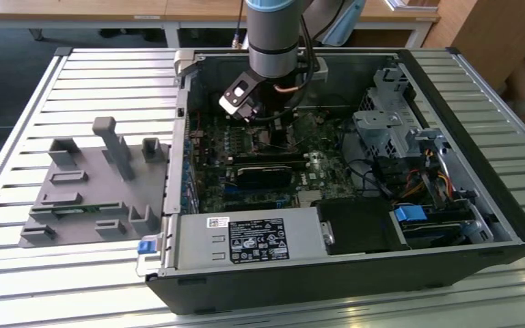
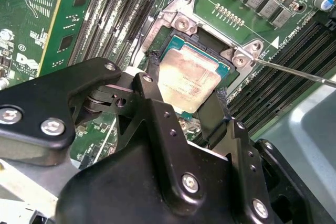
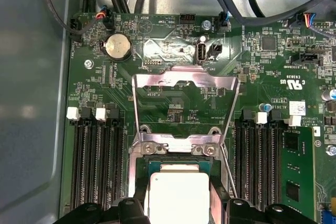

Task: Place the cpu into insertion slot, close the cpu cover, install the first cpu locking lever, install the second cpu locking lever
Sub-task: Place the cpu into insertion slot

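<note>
The gripper is seen down inside the open computer case, which lies on the slatted worktop. In both wrist views its two black fingers are pressed against opposite edges of the cpu, so the chip is judged to be clamped between them. The cpu is held with its pale metal face up, right over the insertion slot and within the black frame. Whether it is fully bedded or a touch proud cannot be told.

The cpu cover is swung open, away from the socket, and nothing is trapped under it. One thin locking lever is seen as a bare rod running out from the socket's corner, unlatched. The step in hand is taken to be the seating of the chip, with cover and levers not yet dealt with.

Now the risks:
- **Tilt:** if the chip is let go while slightly tilted or off its keying, one corner could be left riding on the frame, and the contacts beneath could be bent once pressure is applied.
- **Lifting:** the chip could be dragged up again if the fingers are withdrawn without enough clearance.
- **Snagging:** the lever rod beside the fingers could be caught.
</note>
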### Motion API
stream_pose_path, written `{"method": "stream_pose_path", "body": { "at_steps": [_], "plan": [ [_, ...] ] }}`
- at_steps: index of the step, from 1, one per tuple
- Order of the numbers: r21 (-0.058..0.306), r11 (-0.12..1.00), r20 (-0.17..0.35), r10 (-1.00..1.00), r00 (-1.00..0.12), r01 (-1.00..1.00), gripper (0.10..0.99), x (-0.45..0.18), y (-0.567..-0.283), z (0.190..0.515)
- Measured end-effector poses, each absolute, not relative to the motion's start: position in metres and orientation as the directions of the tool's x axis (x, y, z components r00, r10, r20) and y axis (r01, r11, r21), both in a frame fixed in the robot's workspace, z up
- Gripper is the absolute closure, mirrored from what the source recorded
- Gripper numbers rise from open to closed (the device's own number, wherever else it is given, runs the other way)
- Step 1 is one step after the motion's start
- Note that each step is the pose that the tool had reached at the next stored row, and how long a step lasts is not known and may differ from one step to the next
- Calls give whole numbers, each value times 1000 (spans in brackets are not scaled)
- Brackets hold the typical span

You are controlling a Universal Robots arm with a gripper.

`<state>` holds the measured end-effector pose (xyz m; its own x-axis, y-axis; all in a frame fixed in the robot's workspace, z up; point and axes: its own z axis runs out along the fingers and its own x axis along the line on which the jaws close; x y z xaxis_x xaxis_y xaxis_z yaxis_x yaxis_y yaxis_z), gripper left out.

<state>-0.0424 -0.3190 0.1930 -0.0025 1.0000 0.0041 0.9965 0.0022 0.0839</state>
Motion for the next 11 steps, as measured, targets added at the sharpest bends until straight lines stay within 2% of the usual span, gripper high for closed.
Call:
{"method": "stream_pose_path", "body": {
  "at_steps": [11],
  "plan": [
    [83, 2, 4, 1000, -2, 997, 533, -42, -319, 192]
  ]
}}
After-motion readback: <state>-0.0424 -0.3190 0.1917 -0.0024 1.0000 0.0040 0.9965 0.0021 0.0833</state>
